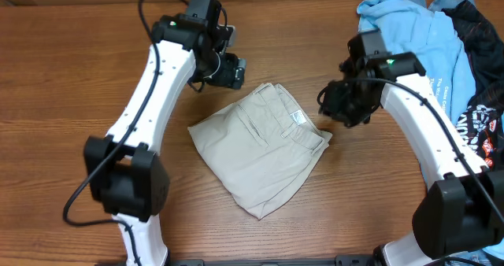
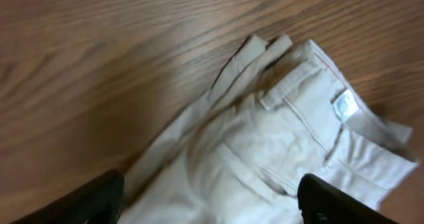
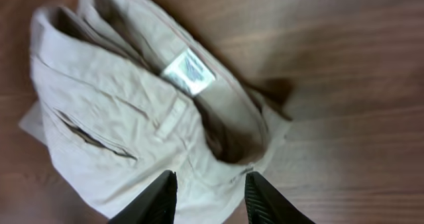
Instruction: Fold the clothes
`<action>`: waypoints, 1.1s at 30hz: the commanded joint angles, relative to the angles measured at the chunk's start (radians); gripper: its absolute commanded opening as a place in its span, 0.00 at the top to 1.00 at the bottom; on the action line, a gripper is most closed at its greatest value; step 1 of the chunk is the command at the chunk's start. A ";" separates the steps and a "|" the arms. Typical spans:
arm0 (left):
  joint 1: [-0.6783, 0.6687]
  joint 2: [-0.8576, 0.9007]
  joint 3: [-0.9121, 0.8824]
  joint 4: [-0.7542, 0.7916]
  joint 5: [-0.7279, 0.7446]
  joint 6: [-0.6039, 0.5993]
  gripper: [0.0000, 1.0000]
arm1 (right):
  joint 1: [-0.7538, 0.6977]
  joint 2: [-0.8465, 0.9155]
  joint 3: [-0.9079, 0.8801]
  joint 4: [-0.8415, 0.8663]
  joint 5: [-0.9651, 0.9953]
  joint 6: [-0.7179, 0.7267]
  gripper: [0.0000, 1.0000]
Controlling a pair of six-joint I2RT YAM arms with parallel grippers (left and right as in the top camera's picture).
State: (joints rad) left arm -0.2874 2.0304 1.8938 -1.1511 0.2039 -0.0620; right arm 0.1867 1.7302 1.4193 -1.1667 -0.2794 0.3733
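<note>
Left gripper (image 1: 230, 72) spread wide. In the left wrist view both fingers (image 2: 99, 197) sit at the frame's lower corners, far apart, with nothing between them but cloth lying below. It hangs just off the 11 o'clock corner of the shorts (image 1: 260, 144); it does not touch them.

Right gripper (image 1: 340, 105) sits at about 2 o'clock from the shorts, near the waistband corner. Its fingers (image 3: 159, 197) are partly apart with a clear gap. Fabric shows through the gap and looks flat on the wood, not pinched.

Shorts are mid-table (image 1: 63, 77), light beige, folded into a compact tilted rectangle. Long axis runs from 1 o'clock to 7 o'clock.
- Waistband (image 2: 298, 78) end points to 1 o'clock and gapes open a bit.
- Small white label (image 1: 297, 118) inside it faces up.
- Slit pocket (image 3: 93, 138) is visible on the top layer.
- Edges are slightly uneven at the 11 o'clock corner, layers fanned.

Light blue T-shirt (image 1: 409, 30) and black garment (image 1: 476, 30) with white print are heaped at the table's 2 o'clock corner. They lie behind the right arm, well apart from the shorts.
</note>
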 commanded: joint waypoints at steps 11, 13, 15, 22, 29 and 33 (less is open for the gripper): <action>0.005 0.205 -0.002 0.171 0.239 0.270 0.02 | 0.117 0.005 -0.352 0.301 -0.130 0.022 0.61; 0.005 0.213 -0.002 0.181 0.254 0.272 0.02 | 0.117 0.019 -0.392 0.348 -0.116 0.021 0.58; 0.004 0.222 -0.002 0.182 0.263 0.272 0.02 | 0.109 0.041 -0.410 0.376 -0.078 0.021 0.58; 0.002 0.270 -0.002 0.172 0.266 0.272 0.00 | 0.063 0.113 -0.420 0.483 0.069 0.016 0.58; -0.008 0.304 -0.002 0.168 0.266 0.272 0.00 | 0.027 0.115 -0.416 0.597 0.115 -0.095 0.57; -0.016 0.304 -0.002 0.173 0.266 0.272 0.00 | 0.027 0.115 -0.416 0.633 0.131 -0.143 0.56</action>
State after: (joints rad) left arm -0.2886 2.3157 1.8908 -0.9794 0.4534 0.1875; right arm 0.2298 1.8019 1.0187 -0.5476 -0.2829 0.2955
